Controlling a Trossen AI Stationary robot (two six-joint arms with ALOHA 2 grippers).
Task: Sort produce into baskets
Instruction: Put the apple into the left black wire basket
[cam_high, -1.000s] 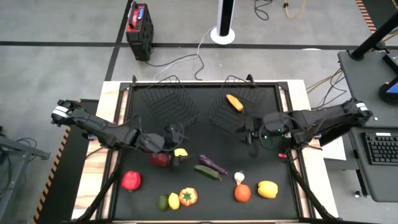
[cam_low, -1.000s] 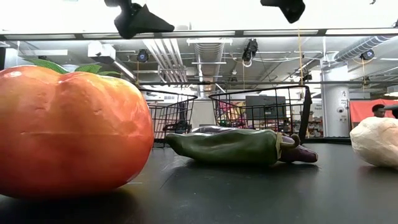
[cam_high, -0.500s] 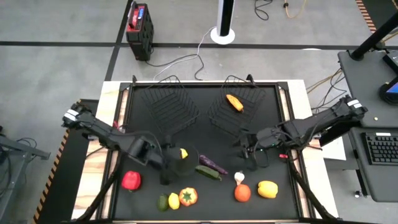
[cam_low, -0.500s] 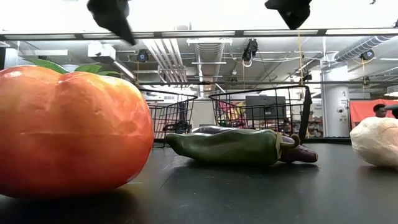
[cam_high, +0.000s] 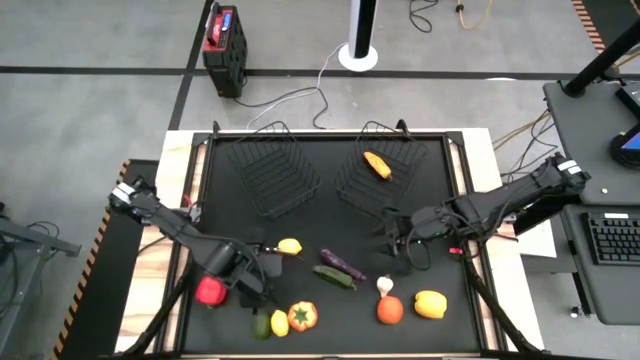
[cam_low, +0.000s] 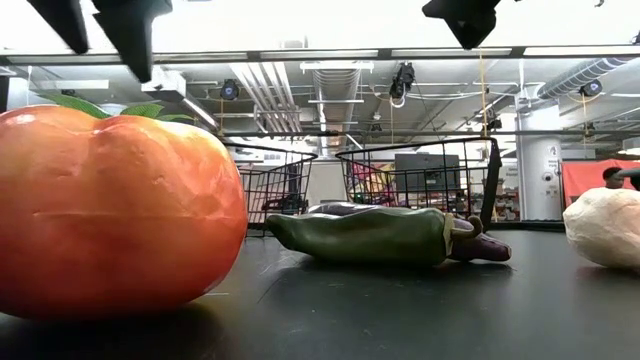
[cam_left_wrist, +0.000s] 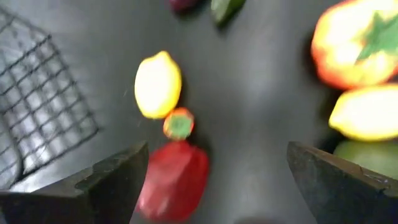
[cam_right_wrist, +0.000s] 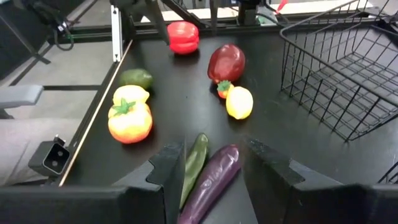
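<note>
Yellow lemon (cam_high: 290, 245) (purple eggplant (cam_high: 343, 264)), black baskets (cam_high: 275, 168).

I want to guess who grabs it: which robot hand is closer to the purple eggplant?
Right. The right gripper hovers just beside the eggplant, toward the right basket. The left gripper is farther away, past the lemon.

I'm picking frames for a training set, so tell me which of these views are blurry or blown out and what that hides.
Left wrist view: blurred throughout; the lemon and dark red fruit are soft blobs. Low view: the ceiling is washed out white, and the near orange tomato-like fruit fills the left side, hiding what lies behind it. Right wrist view: fairly sharp on the eggplant. High view: evenly lit, produce small.
</note>
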